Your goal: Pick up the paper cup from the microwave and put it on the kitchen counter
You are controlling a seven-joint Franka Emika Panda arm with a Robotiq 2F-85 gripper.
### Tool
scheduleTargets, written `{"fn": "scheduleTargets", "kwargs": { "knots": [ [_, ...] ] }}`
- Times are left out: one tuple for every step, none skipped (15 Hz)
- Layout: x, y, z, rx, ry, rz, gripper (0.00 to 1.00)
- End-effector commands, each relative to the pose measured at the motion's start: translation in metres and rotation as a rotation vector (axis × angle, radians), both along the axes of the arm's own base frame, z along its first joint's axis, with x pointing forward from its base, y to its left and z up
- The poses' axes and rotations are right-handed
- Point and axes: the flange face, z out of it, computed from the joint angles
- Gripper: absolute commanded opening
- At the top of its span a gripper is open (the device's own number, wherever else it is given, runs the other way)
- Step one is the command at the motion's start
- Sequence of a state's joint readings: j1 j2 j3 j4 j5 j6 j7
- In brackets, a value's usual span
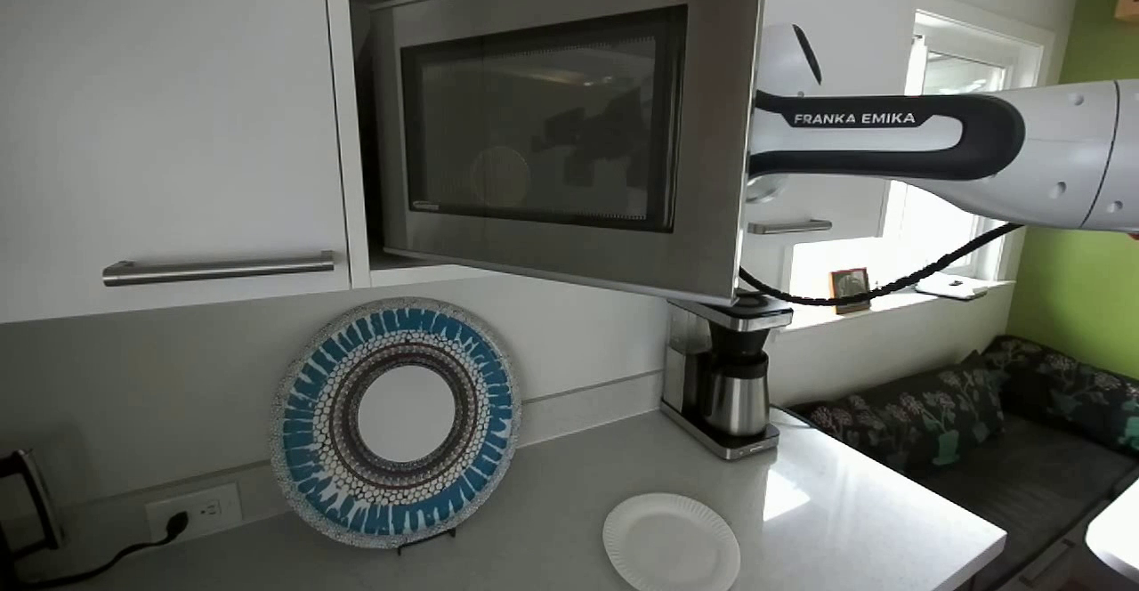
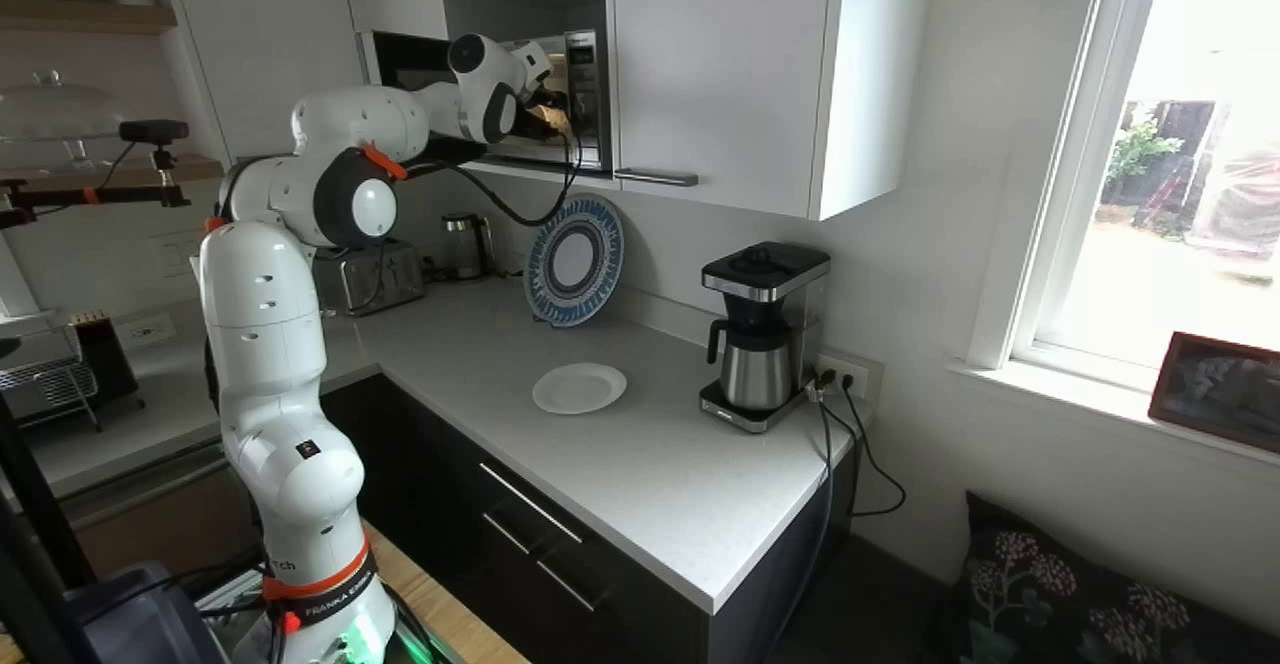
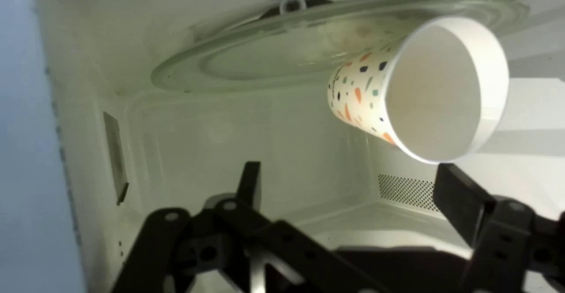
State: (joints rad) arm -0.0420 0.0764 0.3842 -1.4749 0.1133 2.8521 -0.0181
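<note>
The paper cup [image 3: 362,94], cream-white with coloured flecks, is inside the microwave [image 3: 220,143] by the glass turntable. The wrist picture seems upside down, with the turntable at the top. The cup's open rim faces the camera. My gripper [image 3: 348,167] is open and empty. Its right fingertip in the picture appears close to the cup's rim; I cannot tell if they touch. The microwave shows in both exterior views [image 1: 552,248] [image 2: 583,149] with its door swung open. The gripper [image 2: 545,104] is at its opening. The kitchen counter [image 1: 569,475] [image 2: 660,464] lies below.
The open door hides the hand in an exterior view. A white plate [image 1: 672,542] [image 2: 580,388] lies on the counter. A coffee maker [image 1: 725,377] [image 2: 765,334] and a patterned plate [image 1: 307,431] [image 2: 540,274] stand by the wall. The microwave side wall [image 3: 57,107] is near the gripper.
</note>
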Motion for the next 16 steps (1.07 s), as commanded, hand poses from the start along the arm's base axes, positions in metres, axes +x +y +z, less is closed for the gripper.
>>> {"fn": "scheduleTargets", "kwargs": {
  "knots": [
    [0.0,-0.0001,0.0,0.0,0.0,0.0,1.0],
    [0.0007,0.0022,-0.0023,-0.009,0.021,0.002,1.0],
    [-0.0009,0.0039,-0.0026,-0.015,0.041,0.01,1.0],
    [-0.0018,0.0067,-0.0021,-0.015,0.047,0.028,1.0],
    [-0.0025,0.0081,-0.0027,-0.016,0.059,0.035,1.0],
    [-0.0032,0.0082,-0.0022,-0.022,0.066,0.034,1.0],
    [-0.0036,0.0076,-0.0029,-0.033,0.068,0.032,1.0],
    [-0.0037,0.0068,-0.0028,-0.044,0.062,0.026,1.0],
    [-0.0035,0.0055,-0.0028,-0.051,0.062,0.021,1.0],
    [-0.0032,0.003,-0.0036,-0.072,0.059,0.01,1.0],
    [-0.0027,0.0016,-0.0039,-0.082,0.055,0.005,1.0],
    [-0.0021,0.0008,-0.004,-0.092,0.054,0.005,1.0],
    [-0.0022,0.0022,-0.0037,-0.09,0.056,0.012,1.0],
    [0.0005,0.003,-0.0045,-0.055,0.043,0.01,1.0],
    [0.0006,0.0027,-0.0046,-0.055,0.043,0.009,1.0],
    [0.0006,0.0028,-0.0047,-0.055,0.043,0.01,1.0]
  ]
}}
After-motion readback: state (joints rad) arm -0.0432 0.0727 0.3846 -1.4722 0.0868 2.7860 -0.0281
